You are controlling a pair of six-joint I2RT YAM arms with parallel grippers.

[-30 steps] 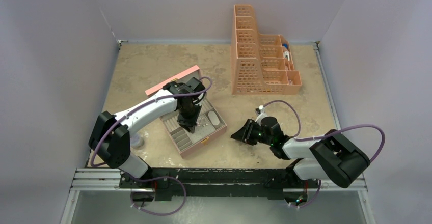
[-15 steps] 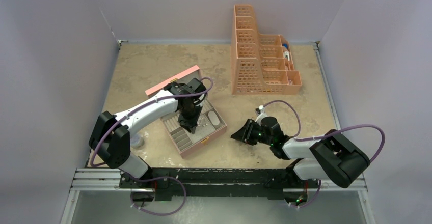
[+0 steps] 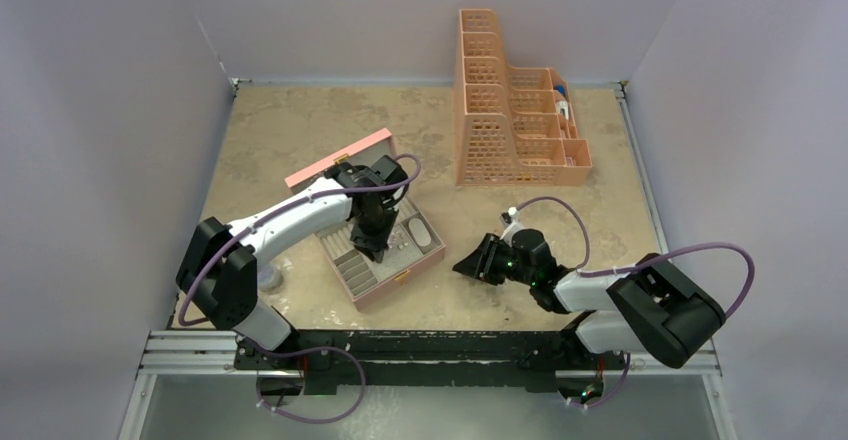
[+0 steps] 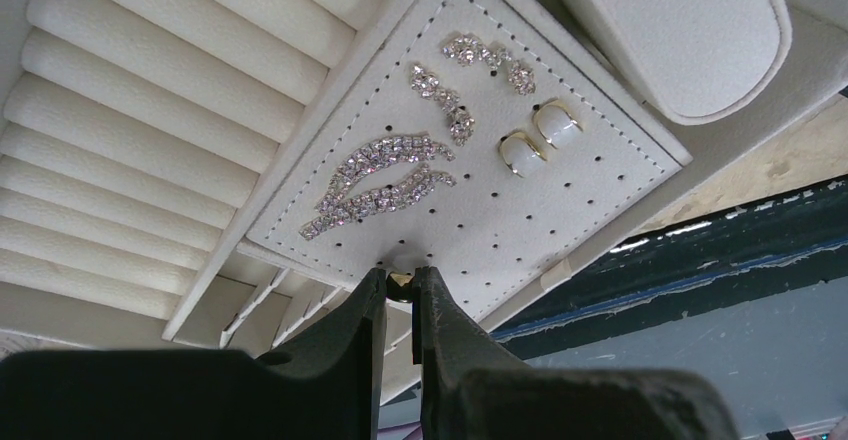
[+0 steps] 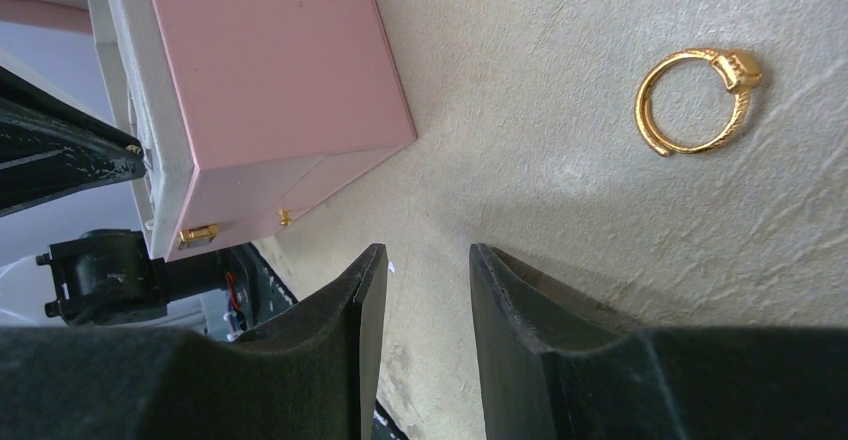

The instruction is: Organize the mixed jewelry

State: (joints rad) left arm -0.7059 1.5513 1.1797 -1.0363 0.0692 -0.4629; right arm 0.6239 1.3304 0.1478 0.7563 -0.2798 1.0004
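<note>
The pink box point(image 3: 385, 250) lies open on the table. My left gripper point(image 4: 401, 282) is shut on a small gold stud point(image 4: 401, 280), its tips against the white perforated earring pad point(image 4: 560, 200). On the pad sit sparkly silver leaf pieces point(image 4: 375, 175), small crystal pieces point(image 4: 470, 65) and two white-and-gold earrings point(image 4: 540, 138). White ring rolls point(image 4: 130, 130) lie to the left. My right gripper point(image 5: 425, 260) is open and empty, low over the table right of the pink box point(image 5: 270, 70). A gold ring point(image 5: 695, 100) lies on the table beyond it.
An orange perforated organizer point(image 3: 510, 110) stands at the back right with a few items in its cells. A grey round disc point(image 3: 268, 278) lies by the left arm's base. A white padded cushion point(image 4: 680, 30) fills the box compartment beside the pad. The box lid point(image 3: 335, 160) lies open toward the back.
My left wrist has shifted slightly over the box. The right arm has not moved.
</note>
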